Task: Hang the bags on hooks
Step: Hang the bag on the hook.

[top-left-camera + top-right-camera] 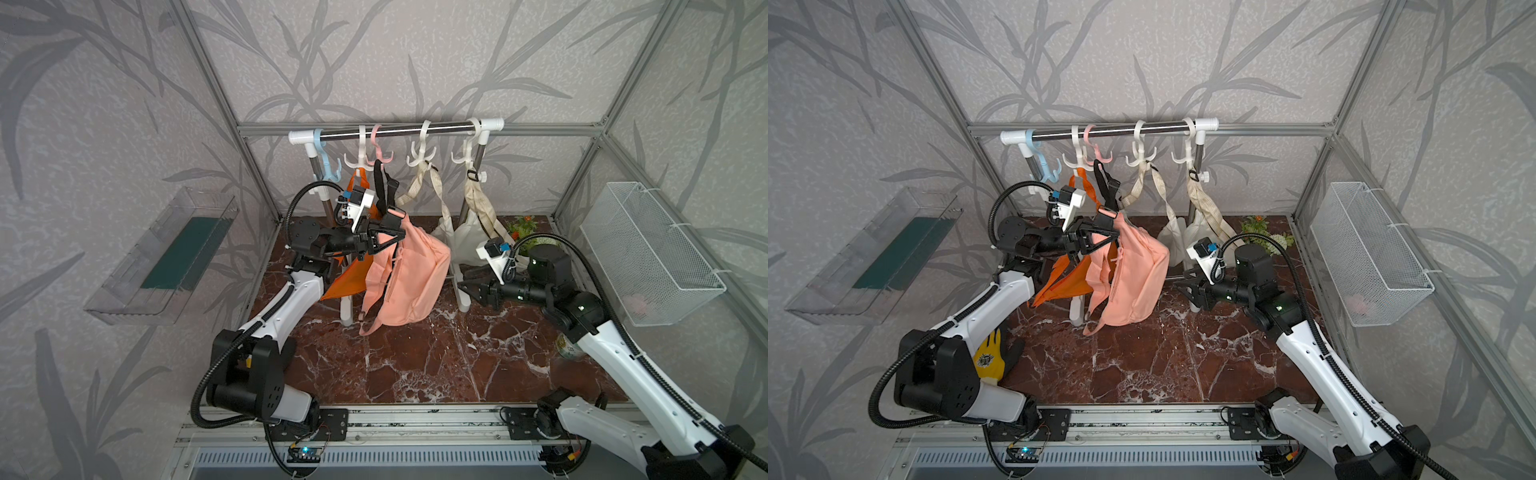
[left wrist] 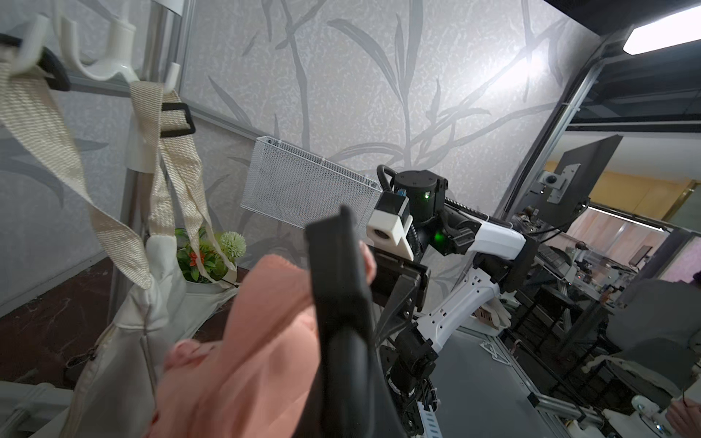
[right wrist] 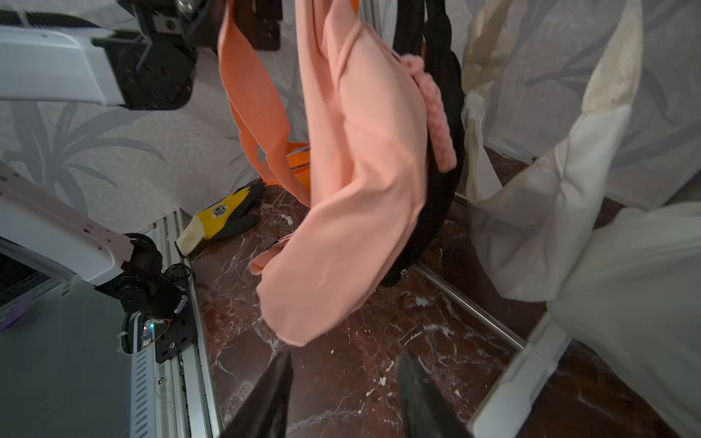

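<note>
The pink bag (image 1: 415,274) (image 1: 1133,270) hangs in front of the rail (image 1: 399,131). The black strap (image 1: 380,183) of another bag behind it runs up to the pink hook (image 1: 380,154) (image 1: 1096,151) and seems to lie over one prong. My left gripper (image 1: 392,232) (image 1: 1108,235) is shut on the pink bag's top, where its own strap joins it. The left wrist view shows pink fabric (image 2: 246,341) beside the jaws. My right gripper (image 1: 463,286) (image 1: 1179,286) (image 3: 343,379) stands open and empty, low, to the right of the bag (image 3: 360,170).
An orange bag (image 1: 345,282) hangs on a white hook beside the pink one. Two cream bags (image 1: 461,241) hang further right. The blue hook (image 1: 328,166) is bare. A wire basket (image 1: 648,253), a clear wall tray (image 1: 162,257), a glove (image 1: 992,357) and a plant (image 1: 523,226) surround the rack.
</note>
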{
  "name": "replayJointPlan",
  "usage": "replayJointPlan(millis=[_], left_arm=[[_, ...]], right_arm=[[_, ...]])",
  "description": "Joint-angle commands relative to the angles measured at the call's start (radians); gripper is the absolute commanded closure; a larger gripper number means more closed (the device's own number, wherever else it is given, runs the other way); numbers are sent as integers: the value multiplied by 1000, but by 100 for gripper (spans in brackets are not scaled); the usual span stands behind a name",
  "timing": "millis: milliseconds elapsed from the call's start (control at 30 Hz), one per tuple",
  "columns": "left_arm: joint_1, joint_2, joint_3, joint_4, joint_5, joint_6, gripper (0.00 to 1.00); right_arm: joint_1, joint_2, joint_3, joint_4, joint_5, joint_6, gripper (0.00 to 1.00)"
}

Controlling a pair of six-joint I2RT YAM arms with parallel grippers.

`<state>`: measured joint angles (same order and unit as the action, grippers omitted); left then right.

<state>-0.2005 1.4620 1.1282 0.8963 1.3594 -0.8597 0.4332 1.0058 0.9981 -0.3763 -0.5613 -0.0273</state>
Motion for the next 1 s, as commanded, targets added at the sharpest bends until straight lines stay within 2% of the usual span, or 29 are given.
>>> replayJointPlan(millis=[0, 67, 133, 200, 300, 467, 667, 867, 967], left_arm=[[7, -29, 53, -285, -73, 115, 100], [5, -49, 102, -580, -136, 311, 100], [-1, -66, 184, -962, -256, 561, 100], [-7, -69, 238, -1143, -280, 678, 100], [-5, -88, 220, -1117, -237, 663, 100], [-5, -112, 180, -1059, -195, 638, 100], [-5, -103, 169, -993, -76, 567, 100], [0, -113, 107, -729, 24, 347, 100], [0, -110, 79, -545, 72, 192, 100]], right_arm=[[18, -28, -4, -2, 144, 6, 38], [67, -43, -1, 22, 211, -10, 33], [134, -46, 17, 37, 300, -47, 31], [185, -30, 35, 66, 349, -65, 30], [211, 19, 49, 135, 340, -72, 29], [217, 98, 61, 272, 255, -87, 27], [220, 215, 103, 428, 230, -124, 27], [219, 337, 187, 536, 166, -158, 27], [219, 396, 223, 568, 115, -161, 27]])
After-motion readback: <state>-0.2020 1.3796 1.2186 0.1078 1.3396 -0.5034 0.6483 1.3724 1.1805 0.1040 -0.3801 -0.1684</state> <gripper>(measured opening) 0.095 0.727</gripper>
